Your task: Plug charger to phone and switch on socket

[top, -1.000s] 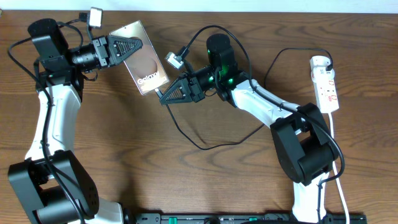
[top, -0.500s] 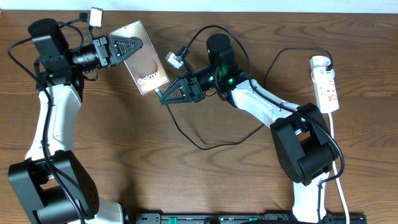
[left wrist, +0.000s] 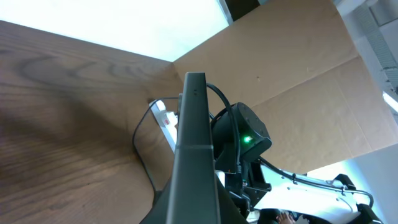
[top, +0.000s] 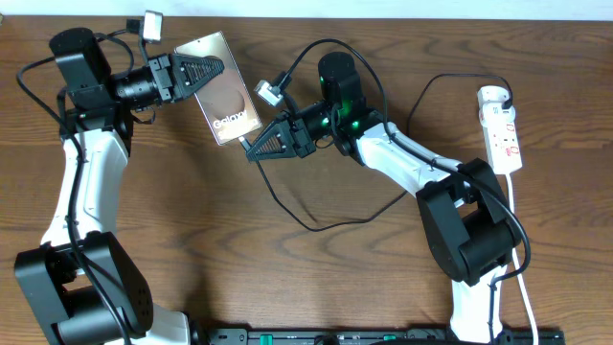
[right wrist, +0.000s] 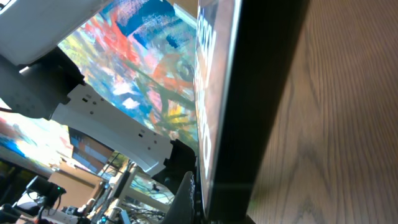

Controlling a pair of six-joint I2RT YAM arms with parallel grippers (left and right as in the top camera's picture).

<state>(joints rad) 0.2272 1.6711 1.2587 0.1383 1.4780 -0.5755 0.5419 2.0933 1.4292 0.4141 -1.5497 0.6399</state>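
The flat, dark-edged phone with a tan screen (top: 233, 107) hangs over the brown wooden table (top: 192, 240), grasped at its upper end by the left gripper (top: 206, 72). At the phone's lower corner the right gripper (top: 255, 147) is clenched on the thin black charger cable (top: 311, 228) (plug tip hidden). Well to the right of the phone lies the white elongated power strip (top: 502, 129).

The brown wooden surface (top: 192, 240) has dark wavy lines running along it. It looks smooth and a little shiny. A thin pale strip (top: 383, 8) runs along its far edge. In the left wrist view, a big flat sheet of brown cardboard (left wrist: 298, 68) stands up behind the wood. The top left there is a very bright white patch (left wrist: 124, 25). A pale blue-grey patch (left wrist: 382, 168) shows at the far right.
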